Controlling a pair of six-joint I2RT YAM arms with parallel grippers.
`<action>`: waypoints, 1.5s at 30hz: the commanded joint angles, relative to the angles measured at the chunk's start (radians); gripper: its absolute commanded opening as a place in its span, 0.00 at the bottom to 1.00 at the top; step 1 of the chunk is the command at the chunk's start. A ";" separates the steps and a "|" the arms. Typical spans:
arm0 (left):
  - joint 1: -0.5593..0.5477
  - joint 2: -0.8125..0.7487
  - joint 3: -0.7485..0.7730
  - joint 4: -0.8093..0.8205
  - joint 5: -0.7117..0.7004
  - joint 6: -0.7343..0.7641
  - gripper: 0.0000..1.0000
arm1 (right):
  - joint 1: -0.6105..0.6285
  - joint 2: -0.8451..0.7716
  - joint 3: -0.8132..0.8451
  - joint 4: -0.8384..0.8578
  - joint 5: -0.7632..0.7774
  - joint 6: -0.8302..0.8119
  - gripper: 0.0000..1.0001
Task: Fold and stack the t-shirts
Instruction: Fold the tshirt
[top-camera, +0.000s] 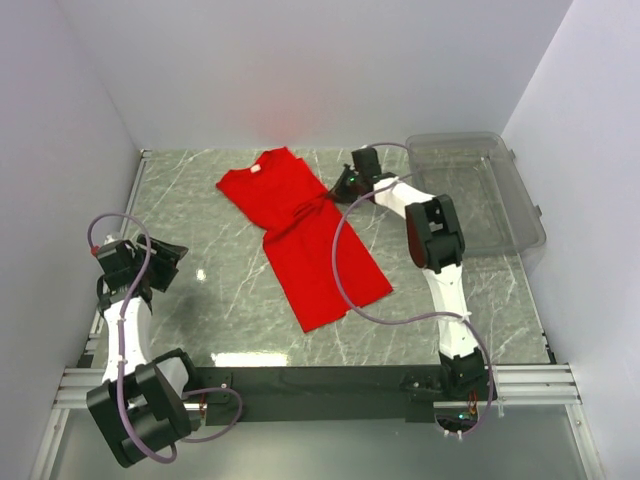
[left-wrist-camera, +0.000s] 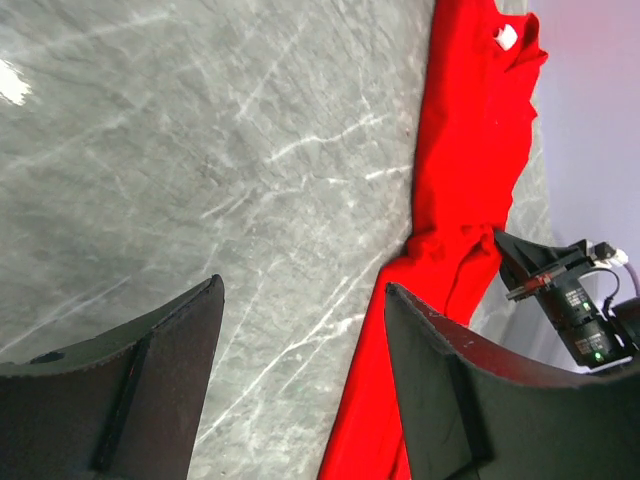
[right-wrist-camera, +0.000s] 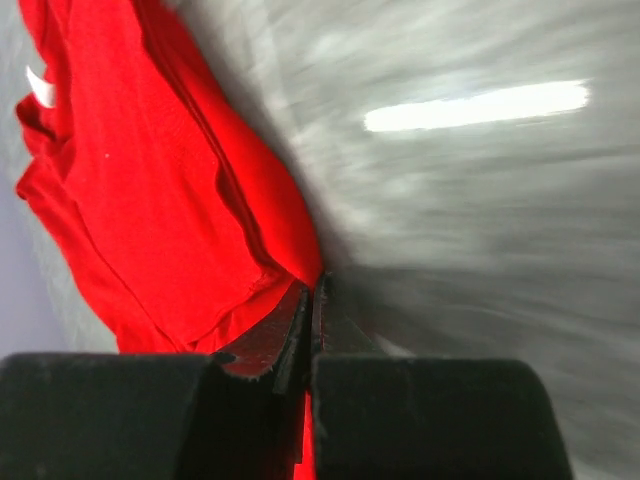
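A bright red dress (top-camera: 300, 235) lies on the marble table, running from the back centre toward the front, its collar with a white label (top-camera: 256, 169) at the far end. It is pinched in at the waist on its right edge. There my right gripper (top-camera: 338, 192) is shut on a fold of the red cloth (right-wrist-camera: 140, 170), and in the right wrist view red shows between the closed jaws of my right gripper (right-wrist-camera: 313, 285). My left gripper (top-camera: 168, 262) hangs open at the table's left. In the left wrist view my left gripper (left-wrist-camera: 302, 287) is over bare marble, left of the dress (left-wrist-camera: 465, 150).
A clear plastic bin (top-camera: 525, 215) stands at the back right corner, just beyond the right arm. White walls close in the table on three sides. A black rail runs along the front edge (top-camera: 320, 378).
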 joint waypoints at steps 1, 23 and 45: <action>-0.002 0.015 -0.021 0.087 0.070 -0.023 0.70 | -0.021 -0.080 -0.040 0.012 0.080 -0.031 0.00; -0.800 0.117 -0.273 0.419 -0.100 -0.513 0.68 | -0.010 -0.722 -0.459 -0.186 -0.199 -1.038 0.67; -1.307 0.581 0.053 0.191 -0.257 -0.649 0.04 | -0.113 -1.146 -0.748 -0.204 -0.308 -0.989 0.66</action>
